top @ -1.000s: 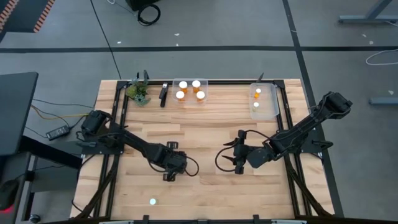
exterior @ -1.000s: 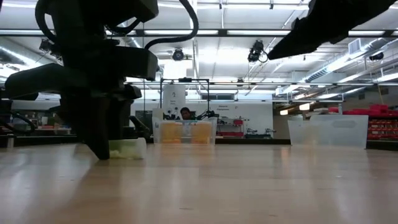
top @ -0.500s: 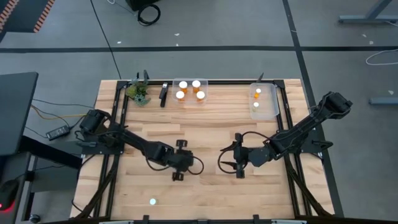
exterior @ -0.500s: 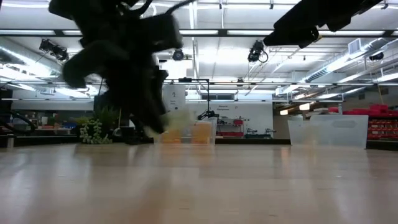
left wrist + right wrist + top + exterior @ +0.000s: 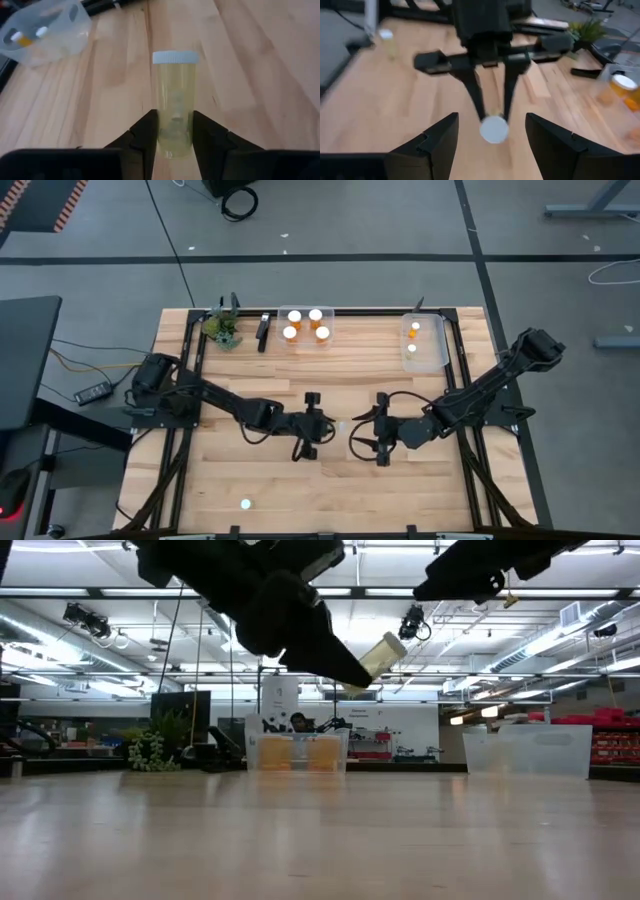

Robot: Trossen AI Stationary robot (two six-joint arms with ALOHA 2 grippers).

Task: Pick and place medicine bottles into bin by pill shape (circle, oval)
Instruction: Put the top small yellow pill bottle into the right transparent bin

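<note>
My left gripper (image 5: 328, 425) is at the table's middle, shut on a pale yellow translucent medicine bottle (image 5: 175, 105) with a white cap (image 5: 175, 57). The bottle is held high above the table in the low view (image 5: 375, 658). My right gripper (image 5: 370, 430) is open and empty just to the right of it, facing the bottle's cap (image 5: 494, 129). Several orange bottles stand in a clear bin (image 5: 305, 310) at the far edge. Two more lie in a second clear bin (image 5: 432, 352) at the far right. One white-capped bottle (image 5: 245, 503) stands near the front edge. My left gripper pinches the bottle's lower body (image 5: 175, 134) between its two fingers (image 5: 147, 135), which lie along the bottle on either side. The fingers come from the table's left. The bottle sticks out beyond the fingertips, cap end forward and tilted upward, lifted clear of the table.
A small green plant (image 5: 222, 330) and a black object (image 5: 263, 330) stand at the far left. Bare wooden tabletop (image 5: 400, 490) lies in front of both grippers. The room behind shows in the low view.
My left gripper has risen from the table and gone toward the right edge, turning from pointing down to pointing right. The bottle has gone with it, from lying on the table to lifted clear with its cap toward my right gripper.
</note>
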